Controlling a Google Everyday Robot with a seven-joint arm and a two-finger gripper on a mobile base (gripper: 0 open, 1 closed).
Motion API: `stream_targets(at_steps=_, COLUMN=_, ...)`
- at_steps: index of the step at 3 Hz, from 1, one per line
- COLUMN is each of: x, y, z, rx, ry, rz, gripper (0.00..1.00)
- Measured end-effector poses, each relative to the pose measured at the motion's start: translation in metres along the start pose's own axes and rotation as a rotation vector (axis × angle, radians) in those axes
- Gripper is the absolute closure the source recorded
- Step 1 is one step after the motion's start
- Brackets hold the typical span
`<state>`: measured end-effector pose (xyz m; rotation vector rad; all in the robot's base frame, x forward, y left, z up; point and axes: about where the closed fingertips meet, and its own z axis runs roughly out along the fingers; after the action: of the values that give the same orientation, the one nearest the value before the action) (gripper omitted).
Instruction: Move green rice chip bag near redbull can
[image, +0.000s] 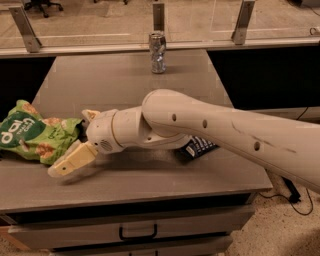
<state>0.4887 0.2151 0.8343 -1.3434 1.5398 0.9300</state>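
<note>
A: Entry one, the largest?
B: Arm, cream, entering from the lower right and stretched low over the tabletop. Judged so placed to bring its end down to the level of a bag that lies flat.
A: Entry two?
B: Green rice chip bag, crumpled, lying flat. Camera-left of the fingers, its right-hand edge reaching in between them.
A: Entry three?
B: Gripper, at that edge of the bag. Fingers spread wide, one low toward the near side of the table, the other's tip showing behind the wrist. Nothing clamped. Judged a straddle ahead of a pinch on the crinkled edge.
A: Entry four?
B: Dark blue packet, camera-right of the fingers, half hidden under the arm. No part of the task.
A: Entry five?
B: Redbull can, upright, well beyond the fingers near the far edge. It is the destination. Bag and can lie well apart, so the carry is not yet done.
A: Surface and room?
B: Table, grey and matte, a drawer handle below its near edge. Behind it, a glass barrier on metal posts, and a black cable on speckled floor at the right
</note>
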Motion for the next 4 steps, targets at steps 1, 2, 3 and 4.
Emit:
stream_targets(at_steps=1, x=-0.002, y=0.002, z=0.000, rx=-0.002, ry=-0.014, rz=0.001, gripper=0.00)
stream_targets(at_steps=2, x=-0.016, y=0.004, z=-0.004, rx=-0.004, ry=-0.021, rz=-0.031, gripper=0.00)
stream_targets(at_steps=3, x=-0.032, y=0.002, z=-0.002, rx=-0.017, ry=0.008, rz=-0.067, gripper=0.00)
stream_targets(at_steps=4, x=-0.038, y=-0.002, z=0.008, rx=-0.012, ry=0.088, rz=-0.092, gripper=0.00)
